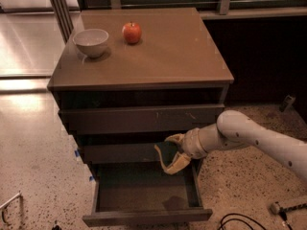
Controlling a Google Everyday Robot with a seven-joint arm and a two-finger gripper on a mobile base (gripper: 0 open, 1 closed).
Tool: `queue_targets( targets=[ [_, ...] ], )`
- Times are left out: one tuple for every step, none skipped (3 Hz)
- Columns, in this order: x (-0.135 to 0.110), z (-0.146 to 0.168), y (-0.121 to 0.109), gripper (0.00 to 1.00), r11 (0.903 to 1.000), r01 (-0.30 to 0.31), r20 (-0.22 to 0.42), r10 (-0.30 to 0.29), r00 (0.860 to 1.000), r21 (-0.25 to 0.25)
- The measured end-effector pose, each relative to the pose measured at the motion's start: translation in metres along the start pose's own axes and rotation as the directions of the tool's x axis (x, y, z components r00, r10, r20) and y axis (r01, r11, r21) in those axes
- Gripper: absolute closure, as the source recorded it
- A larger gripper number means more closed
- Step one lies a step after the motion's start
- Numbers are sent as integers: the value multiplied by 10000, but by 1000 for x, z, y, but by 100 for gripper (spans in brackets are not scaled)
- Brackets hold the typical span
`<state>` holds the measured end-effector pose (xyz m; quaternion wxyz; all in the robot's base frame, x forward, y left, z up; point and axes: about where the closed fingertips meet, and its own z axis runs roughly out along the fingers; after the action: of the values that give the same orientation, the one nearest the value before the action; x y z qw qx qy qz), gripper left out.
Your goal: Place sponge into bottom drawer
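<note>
- Here is the arm (259, 140), pale and rounded, reaching in from the right, low across the front of the cabinet.
- The claw (167, 153) sits at its tip, right in front of the middle drawer (120, 153), toward that drawer's right end.
- The claw's two yellowish curved fingers (175, 138) are pinching the sponge (168, 151). It shows as a dark green patch caught between them.
- So the sponge is up in the air, in the claw's grip. It hangs above the back right part of the open tray and is not touching it.
- The bottom drawer (144, 217) is pulled well out toward the camera. Its plain flat front is nearest us and its dark floor lies open beneath the claw.
- A faint shadow sits on that drawer floor, toward the front right.
- The top drawer (144, 119) is pushed in, with its long flat front running under the bench edge.
- On the bench (163, 61), a pale bowl (91, 41) stands at the back left.
- A red apple (131, 32) stands just beside the bowl to its right, and the two are apart. Both are well away from the claw.
- The speckled floor (33, 162) spreads out to the left of the cabinet.
- A dark cable (235, 221) loops on the ground at the lower right.
</note>
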<state>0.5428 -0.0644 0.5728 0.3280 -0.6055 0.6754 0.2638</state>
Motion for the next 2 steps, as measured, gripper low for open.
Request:
queue_targets(
  targets=[
    [56,47,-8,100,9991,-383,-475,374,9982,-181],
    [56,47,-8,100,9991,-375,-468,366,9982,-179]
  ],
)
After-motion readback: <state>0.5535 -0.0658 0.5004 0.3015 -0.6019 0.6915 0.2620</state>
